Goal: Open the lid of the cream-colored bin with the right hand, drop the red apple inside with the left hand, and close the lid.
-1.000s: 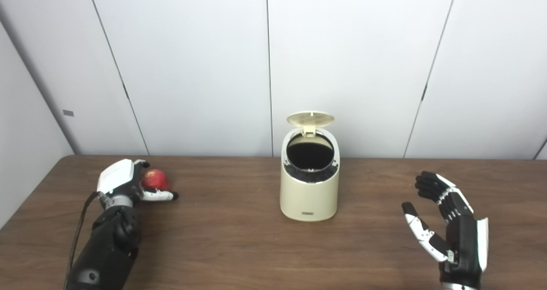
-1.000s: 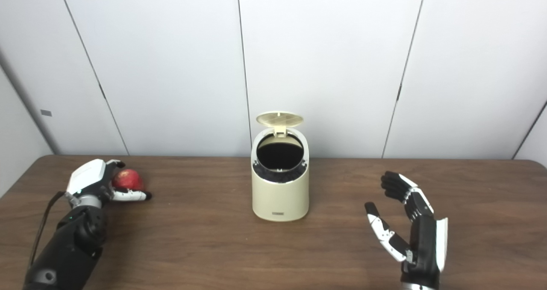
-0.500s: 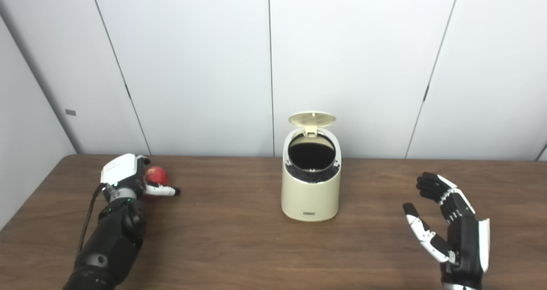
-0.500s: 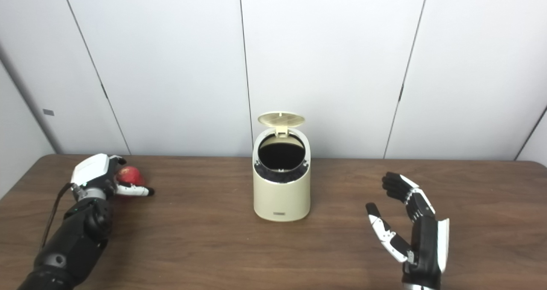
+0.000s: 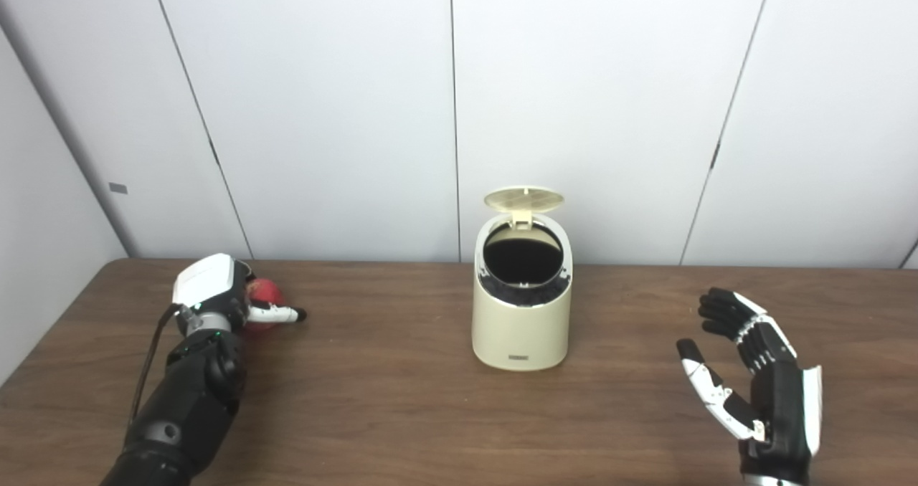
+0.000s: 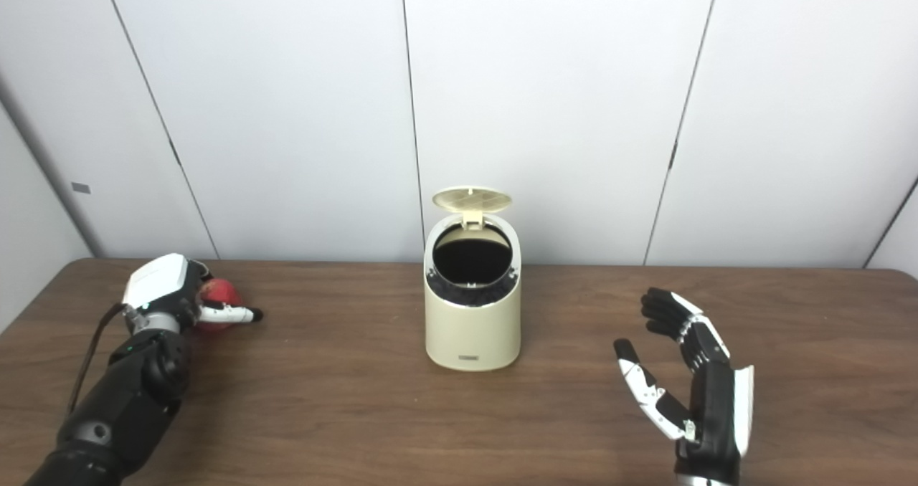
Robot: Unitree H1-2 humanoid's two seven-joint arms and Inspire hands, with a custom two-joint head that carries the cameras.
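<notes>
Left eye view: the cream-colored bin point(image 5: 521, 307) stands with its lid point(image 5: 523, 198) up. Far to its left, the left hand point(image 5: 215, 296) wraps around the red apple point(image 5: 262, 292), low by the table point(image 5: 387, 400). I judge the grasp could be shallow, so the apple could slip during lifting.

Right eye view: right of the bin, the right hand point(image 6: 688, 393) is empty, fingers spread. A low carry could hit the bin's rim.

So the bin point(image 6: 472, 314) sits mid-table point(image 6: 358, 414) with its lid point(image 6: 472, 199) flipped up at 12 o'clock, dark opening facing the camera. Way off at its 9 o'clock, the left hand point(image 6: 172, 301) is wrapped around the apple point(image 6: 217, 292), thumb sticking out toward the bin. Right hand point(image 6: 688, 382) is down around 4 o'clock, fingers spread, holding nothing.
</notes>
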